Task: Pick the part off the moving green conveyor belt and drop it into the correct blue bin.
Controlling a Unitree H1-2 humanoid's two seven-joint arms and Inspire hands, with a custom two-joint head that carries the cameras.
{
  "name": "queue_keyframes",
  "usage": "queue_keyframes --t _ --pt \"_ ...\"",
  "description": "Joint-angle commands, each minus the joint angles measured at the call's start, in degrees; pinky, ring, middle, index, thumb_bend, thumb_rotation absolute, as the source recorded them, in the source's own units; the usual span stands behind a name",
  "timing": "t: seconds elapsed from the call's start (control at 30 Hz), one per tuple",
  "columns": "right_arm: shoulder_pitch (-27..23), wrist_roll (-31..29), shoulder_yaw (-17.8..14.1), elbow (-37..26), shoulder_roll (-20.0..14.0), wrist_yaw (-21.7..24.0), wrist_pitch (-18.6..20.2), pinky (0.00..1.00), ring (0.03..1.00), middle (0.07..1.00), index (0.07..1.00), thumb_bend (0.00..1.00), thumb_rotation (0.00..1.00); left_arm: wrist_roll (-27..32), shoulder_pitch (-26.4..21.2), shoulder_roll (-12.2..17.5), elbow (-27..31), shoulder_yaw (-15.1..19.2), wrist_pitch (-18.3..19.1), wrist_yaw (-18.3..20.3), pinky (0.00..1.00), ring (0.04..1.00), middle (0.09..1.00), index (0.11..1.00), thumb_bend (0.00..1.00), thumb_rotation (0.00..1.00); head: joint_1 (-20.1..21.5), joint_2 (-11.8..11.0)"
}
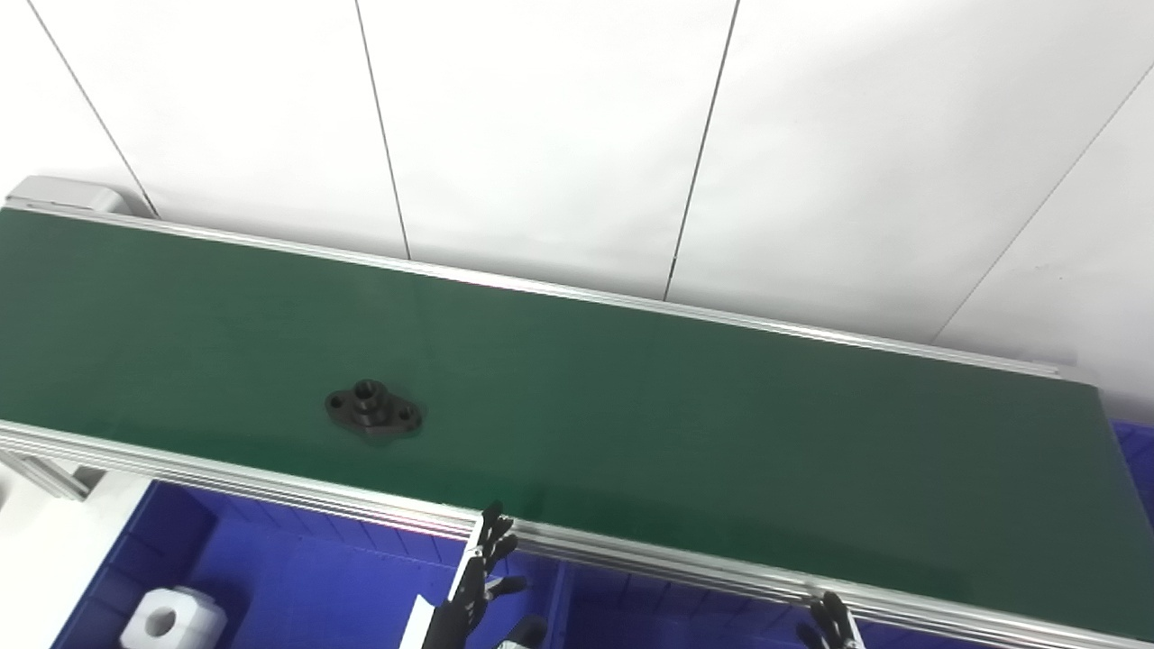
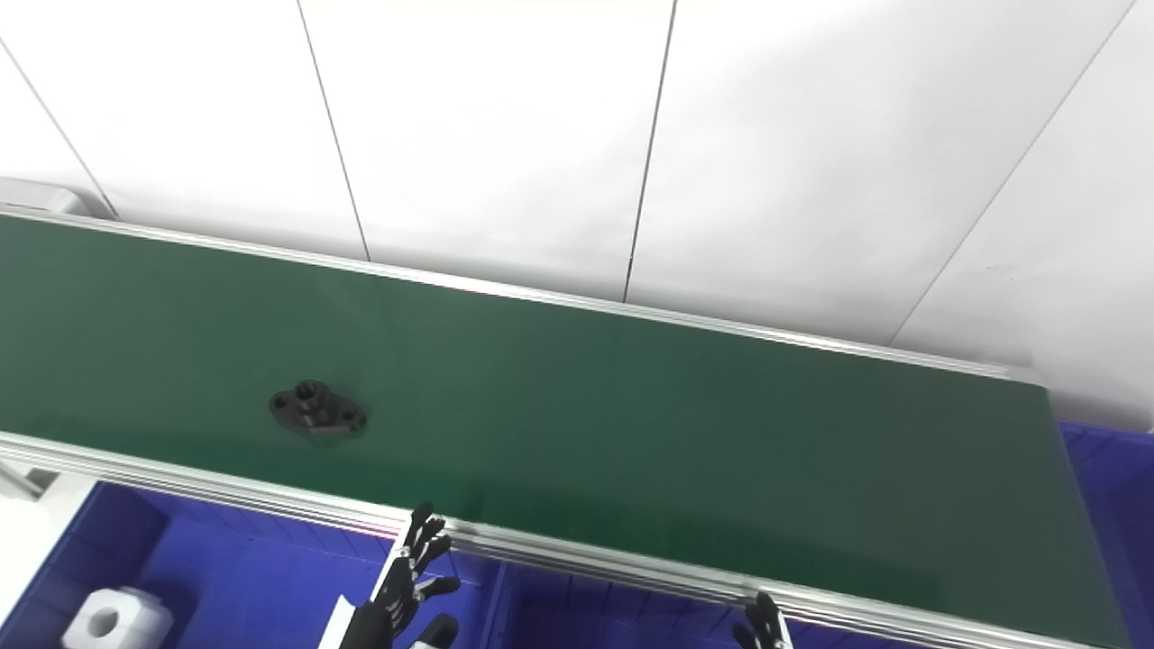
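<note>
Black part (image 1: 373, 408) lies flat on the green belt (image 1: 685, 424) near its front rail, left of the left hand (image 1: 478, 581), which waits below with fingers spread and empty, probably for a quick grab, while the right hand (image 1: 831, 624) barely shows, its state unclear.

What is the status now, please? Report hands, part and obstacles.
Left hand open, below the belt edge, holding nothing. Right hand barely visible, state unclear. Black part on green belt, untouched. Nothing blocks it.
</note>
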State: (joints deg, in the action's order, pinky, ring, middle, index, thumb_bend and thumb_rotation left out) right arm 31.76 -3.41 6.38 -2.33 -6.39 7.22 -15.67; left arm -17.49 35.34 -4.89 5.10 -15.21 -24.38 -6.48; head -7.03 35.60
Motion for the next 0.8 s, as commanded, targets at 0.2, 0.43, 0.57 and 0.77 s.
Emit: queue_keyframes --t 0.2,0.43,0.57,0.77 --pt "0.59 1.75 0.55 -5.86 -0.64 0.7 -1.9 0.99 0.954 0.989 1.0 0.86 0.83 0.19 0.49 -0.12 2.71 0.03 -1.0 -0.41 0.84 0.946 0.974 1.0 0.5 0.86 1.68 1.47" --pt "-0.21 3.38 0.22 -13.38 0.26 -0.74 -1.92 0.95 0.959 0.978 0.992 0.85 0.71 2.22 0.46 0.57 3.04 0.16 -0.58 0.48 0.87 0.954 0.985 1.0 0.52 0.88 2.78 1.85" --pt "-2.58 4.96 0.09 -16.65 0.71 -1.16 0.45 0.94 0.95 0.969 0.986 0.83 0.68 2.46 0.46 0.81 3.16 0.34 -0.6 0.54 0.91 0.963 0.997 1.0 0.54 0.92 2.06 2.0" --pt "-8.43 13.41 0.86 -17.91 2.06 -2.37 1.55 0.95 0.942 0.982 0.986 0.79 0.61 2.85 0.24 0.93 3.35 0.7 -0.7 0.5 0.9 0.965 0.998 1.0 0.54 0.92 2.83 2.31"
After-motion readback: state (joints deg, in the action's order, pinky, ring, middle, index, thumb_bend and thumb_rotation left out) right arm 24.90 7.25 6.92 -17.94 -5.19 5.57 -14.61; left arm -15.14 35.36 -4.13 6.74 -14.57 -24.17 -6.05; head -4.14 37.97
